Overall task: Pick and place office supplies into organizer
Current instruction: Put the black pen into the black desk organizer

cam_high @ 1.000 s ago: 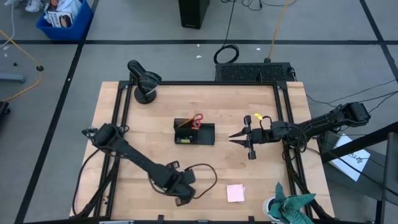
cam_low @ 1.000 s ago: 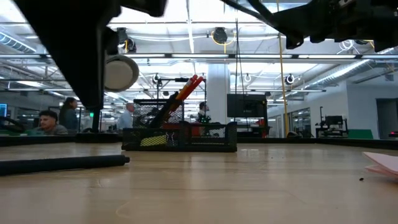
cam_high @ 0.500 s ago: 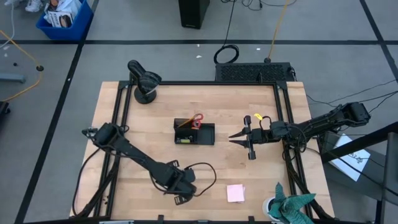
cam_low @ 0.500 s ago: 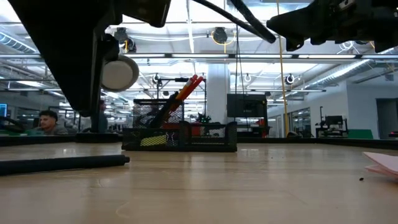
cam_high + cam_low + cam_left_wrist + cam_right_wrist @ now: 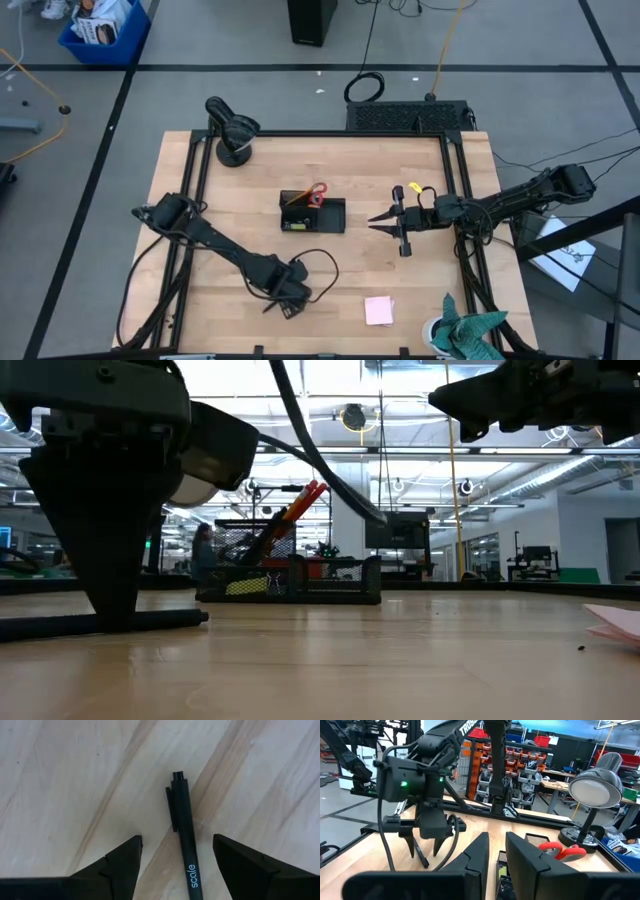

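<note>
We see the left gripper [image 5: 177, 865] pointing down at the table [image 5: 400, 290], its fingers [image 5: 120, 865] spread wide on either side of a black pen [image 5: 184, 850] lying flat on the wood; the fingers hold nothing. The pen's body runs through the gap between them, its clip end reaching out past the tips. Beyond this gripper, toward the table's middle, stands the organizer [image 5: 313, 214] with the red-handled scissors [image 5: 317, 192] upright in it. Off to its side lies the pink sticky-note pad [image 5: 379, 310]. The right gripper [image 5: 375, 221] hovers past the organizer's far side, fingers [image 5: 477, 852] nearly together, holding nothing.
</note>
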Available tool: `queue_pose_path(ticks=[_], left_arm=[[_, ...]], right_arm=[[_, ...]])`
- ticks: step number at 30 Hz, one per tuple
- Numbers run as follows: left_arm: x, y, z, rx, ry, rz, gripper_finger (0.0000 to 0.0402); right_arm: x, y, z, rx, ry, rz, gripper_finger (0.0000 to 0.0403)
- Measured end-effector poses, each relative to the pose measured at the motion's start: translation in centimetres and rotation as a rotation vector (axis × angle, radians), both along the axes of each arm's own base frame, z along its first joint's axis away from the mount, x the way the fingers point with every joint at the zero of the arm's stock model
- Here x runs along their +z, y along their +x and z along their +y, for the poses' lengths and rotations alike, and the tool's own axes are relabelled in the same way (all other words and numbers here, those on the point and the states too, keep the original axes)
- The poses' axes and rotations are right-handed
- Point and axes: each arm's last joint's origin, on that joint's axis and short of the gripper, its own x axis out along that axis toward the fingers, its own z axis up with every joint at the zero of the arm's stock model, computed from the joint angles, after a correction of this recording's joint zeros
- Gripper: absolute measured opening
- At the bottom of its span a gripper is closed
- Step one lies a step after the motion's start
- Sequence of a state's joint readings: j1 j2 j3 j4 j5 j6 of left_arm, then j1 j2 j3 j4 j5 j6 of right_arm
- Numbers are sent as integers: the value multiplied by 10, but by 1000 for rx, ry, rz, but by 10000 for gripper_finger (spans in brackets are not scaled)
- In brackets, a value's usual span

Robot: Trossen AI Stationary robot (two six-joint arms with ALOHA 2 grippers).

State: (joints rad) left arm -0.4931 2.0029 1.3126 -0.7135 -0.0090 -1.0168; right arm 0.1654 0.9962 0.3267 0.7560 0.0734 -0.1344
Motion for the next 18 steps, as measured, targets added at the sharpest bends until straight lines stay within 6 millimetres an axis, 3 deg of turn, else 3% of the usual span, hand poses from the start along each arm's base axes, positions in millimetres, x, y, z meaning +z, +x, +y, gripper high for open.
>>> queue_pose_path(ticks=[7,18], left_arm=[[-16,-9,3,57,14,-15,242],[-26,-20,-15,-27,125,-31,146]], right_arm=[[0,0,0,0,8,0,59],[-1,0,0,0,9,9,59]])
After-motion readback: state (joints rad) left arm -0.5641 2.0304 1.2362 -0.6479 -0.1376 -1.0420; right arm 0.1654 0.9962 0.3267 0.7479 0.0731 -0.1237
